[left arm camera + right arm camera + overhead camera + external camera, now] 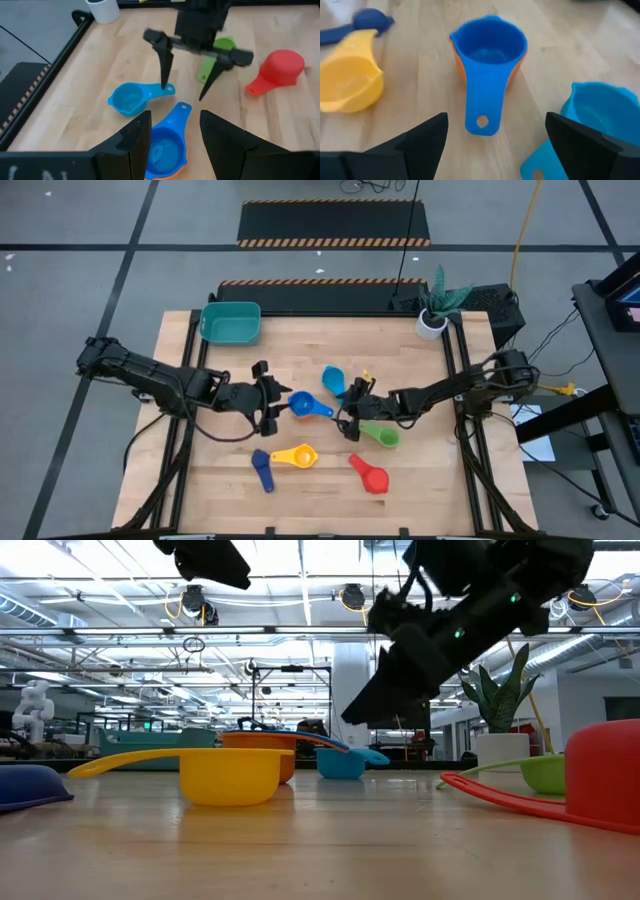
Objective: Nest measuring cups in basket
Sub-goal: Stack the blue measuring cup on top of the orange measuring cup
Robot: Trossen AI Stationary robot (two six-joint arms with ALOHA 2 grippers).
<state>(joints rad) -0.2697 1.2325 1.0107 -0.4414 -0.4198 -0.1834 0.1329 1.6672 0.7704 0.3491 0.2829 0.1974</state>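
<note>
1. Nearest the desk's (420, 480) front edge lie three single measuring cups: one dark blue cup (261, 469), one yellow cup (298, 455) and one red cup (371, 477), each apart from the others.
2. One green cup (381, 435) lies a little farther back on the right, just beside the right arm.
3. At mid-desk one blue cup (305, 406) sits nested inside one orange cup (172, 173), of which the side shows beneath it.
4. One light blue cup (333, 379) lies just beyond, near the blue cup's handle.
5. That makes seven cups counted, all on the desk, none in the basket.
6. The right tool (352, 412) hangs above the blue cup's handle with its fingers spread wide, pinching nothing.
7. The left tool (272, 405) faces it from the blue cup's other side, fingers spread, empty.
8. One teal basket (231, 322) stands at the far left corner, well apart from every cup.
9. One white plant pot (432, 325) stands at the far right corner.
</note>
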